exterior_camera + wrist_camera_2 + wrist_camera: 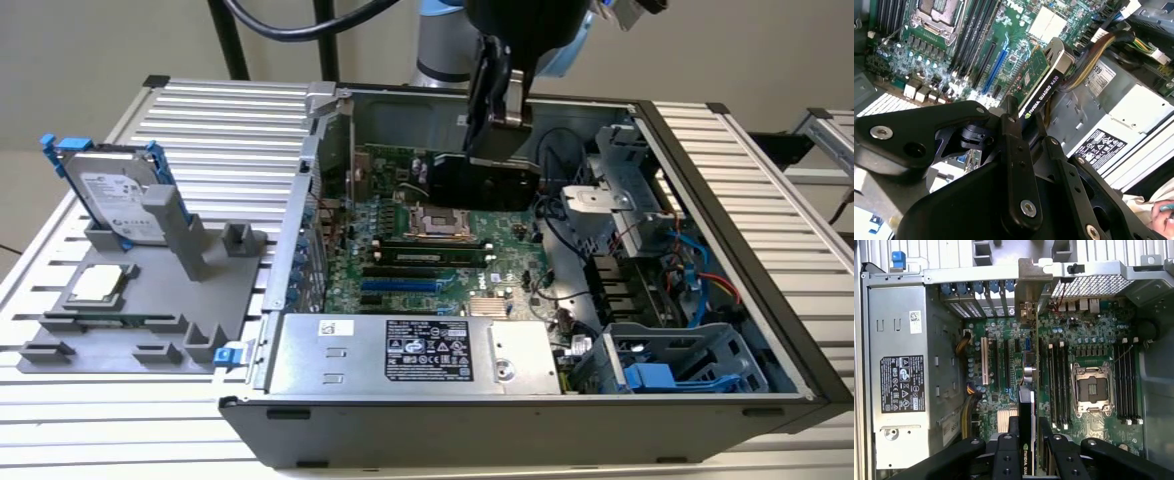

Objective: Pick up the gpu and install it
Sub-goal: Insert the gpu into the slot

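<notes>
I am holding the gpu (1040, 86) edge-on in my tool (1024, 131), with the fingers (1013, 150) closed onto the card's upper edge, so the pick-up part of the job looks done and the install part is what remains. In the exterior view the gpu (483, 182) is hanging as a dark block under my tool (495, 120), inside the open computer case (747, 260) and above the motherboard (441, 262), close to the empty CPU socket (437, 222). In the first wrist view the card (1026, 427) is lying lengthwise over the board near the expansion slots (996, 365), pointing toward the rear slot openings (979, 300); I judge that it is not yet seated, since it appears to be hanging clear of the board, though I cannot tell how close its lower edge is to any slot. My arm is reaching down into the case from above, with the wrist near vertical and the tool pointing at the board. The power supply (414, 352) is sitting along the near side of the case. Out on the table (200, 110), on the exterior view's left, the gray fixture (147, 300) is carrying the hard drive (118, 195) in its blue frame and the small CPU chip (103, 285), both well apart from me.
</notes>
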Controlling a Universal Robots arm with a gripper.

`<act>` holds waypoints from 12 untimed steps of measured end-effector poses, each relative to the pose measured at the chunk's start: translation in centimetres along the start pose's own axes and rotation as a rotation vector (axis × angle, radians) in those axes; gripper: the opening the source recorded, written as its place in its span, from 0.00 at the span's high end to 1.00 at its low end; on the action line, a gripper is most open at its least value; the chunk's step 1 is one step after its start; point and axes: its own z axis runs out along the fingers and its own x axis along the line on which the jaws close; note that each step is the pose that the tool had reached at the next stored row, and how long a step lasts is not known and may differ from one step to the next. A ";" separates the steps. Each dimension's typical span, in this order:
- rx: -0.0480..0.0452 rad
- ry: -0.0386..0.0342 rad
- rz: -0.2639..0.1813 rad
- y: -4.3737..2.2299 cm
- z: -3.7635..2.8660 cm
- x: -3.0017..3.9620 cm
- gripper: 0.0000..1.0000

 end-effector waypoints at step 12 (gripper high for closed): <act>0.0014 -0.0001 0.000 -0.04 0.65 -0.11 1.00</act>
